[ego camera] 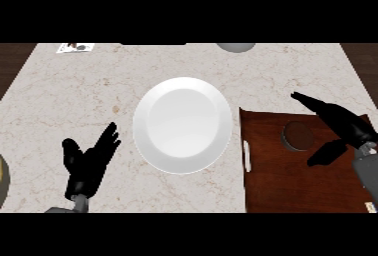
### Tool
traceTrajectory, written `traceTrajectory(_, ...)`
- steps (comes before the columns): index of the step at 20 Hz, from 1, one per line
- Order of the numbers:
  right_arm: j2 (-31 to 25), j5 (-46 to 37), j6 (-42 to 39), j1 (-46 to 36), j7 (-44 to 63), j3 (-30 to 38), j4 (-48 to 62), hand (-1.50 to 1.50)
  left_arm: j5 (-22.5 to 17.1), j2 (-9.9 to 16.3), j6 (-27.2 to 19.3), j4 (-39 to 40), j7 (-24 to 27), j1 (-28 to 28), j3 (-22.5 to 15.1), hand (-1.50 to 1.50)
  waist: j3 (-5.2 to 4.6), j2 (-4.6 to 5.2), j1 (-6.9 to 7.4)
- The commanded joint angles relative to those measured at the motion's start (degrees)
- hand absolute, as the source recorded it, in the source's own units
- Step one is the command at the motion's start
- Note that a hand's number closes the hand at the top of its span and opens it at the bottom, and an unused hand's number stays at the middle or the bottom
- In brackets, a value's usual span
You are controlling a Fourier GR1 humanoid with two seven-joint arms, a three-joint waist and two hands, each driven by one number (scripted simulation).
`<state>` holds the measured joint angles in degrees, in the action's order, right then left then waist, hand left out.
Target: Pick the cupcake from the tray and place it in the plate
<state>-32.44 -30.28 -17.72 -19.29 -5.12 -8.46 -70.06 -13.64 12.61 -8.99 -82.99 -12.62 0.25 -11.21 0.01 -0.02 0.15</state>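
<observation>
A white plate lies in the middle of the marble counter. To its right sits a dark brown wooden tray with a white handle on its left edge. On the tray rests the cupcake, seen from above as a brown round top in a pale rim. My right hand hovers open just right of the cupcake, fingers stretched toward the far side and thumb pointing down-left, not touching it. My left hand rests open at the lower left, fingers up, left of the plate.
A grey round object sits at the counter's far edge. A small card-like item lies at the far left corner. A yellowish rim shows at the left edge.
</observation>
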Motion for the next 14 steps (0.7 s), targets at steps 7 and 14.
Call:
traceTrajectory(7,3.8,-8.6,-0.5,-1.3,-4.0,2.4,7.1,-1.50,3.1,-3.5,1.8,1.8,2.1,0.9,2.2,0.00,-0.01,0.03,0.08)
traceTrajectory(14,6.3,-15.8,2.5,-3.5,-9.2,-2.4,14.8,1.50,4.1,-4.5,1.5,0.9,1.0,0.6,2.4,0.00,0.01,0.14,0.46)
